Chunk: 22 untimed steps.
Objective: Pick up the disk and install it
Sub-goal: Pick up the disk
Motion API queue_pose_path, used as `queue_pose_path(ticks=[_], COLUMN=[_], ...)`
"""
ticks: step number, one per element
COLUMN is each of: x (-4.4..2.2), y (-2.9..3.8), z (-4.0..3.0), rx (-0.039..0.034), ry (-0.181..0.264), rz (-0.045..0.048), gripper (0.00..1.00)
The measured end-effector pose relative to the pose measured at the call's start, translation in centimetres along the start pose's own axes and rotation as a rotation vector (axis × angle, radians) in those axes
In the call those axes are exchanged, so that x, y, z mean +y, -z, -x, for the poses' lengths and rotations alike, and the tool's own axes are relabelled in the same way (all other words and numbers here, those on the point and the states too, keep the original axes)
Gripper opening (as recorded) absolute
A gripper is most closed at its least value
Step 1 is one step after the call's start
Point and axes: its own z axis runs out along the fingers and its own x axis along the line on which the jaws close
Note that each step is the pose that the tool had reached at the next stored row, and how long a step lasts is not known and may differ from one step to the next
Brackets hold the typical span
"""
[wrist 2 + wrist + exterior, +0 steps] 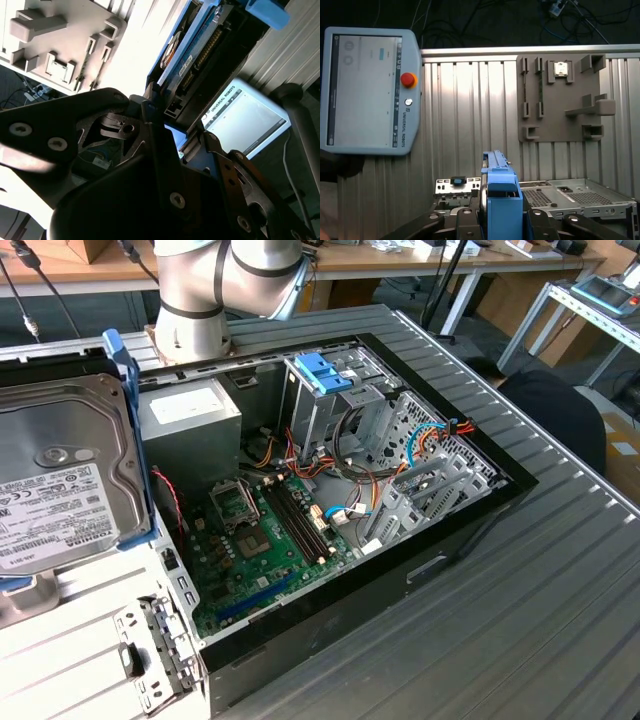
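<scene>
Jaws are pinching the disk (60, 480) by its blue carrier edge; gripper (502, 216) is holding it up at the exterior view's left, well apart from the drive cage (310, 425).
Looks like the carry: I'd be squaring the carrier to the cage and clearing the cables (425, 440). Counting one disk, one gripper, one cage, one open case (400, 580).

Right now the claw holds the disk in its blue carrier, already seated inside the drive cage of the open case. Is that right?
Not seated. The claw does hold the disk in its blue carrier, but the exterior view shows it held outside the open case, at that view's left, apart from the drive cage.
</scene>
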Motion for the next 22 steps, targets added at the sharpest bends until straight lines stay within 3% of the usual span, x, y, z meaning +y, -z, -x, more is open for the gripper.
queue_pose_path(ticks=[22], x=[-0.14], y=[0.01], z=[-0.57], rx=[0.0], ry=[0.0], rz=[0.0], gripper=[0.37])
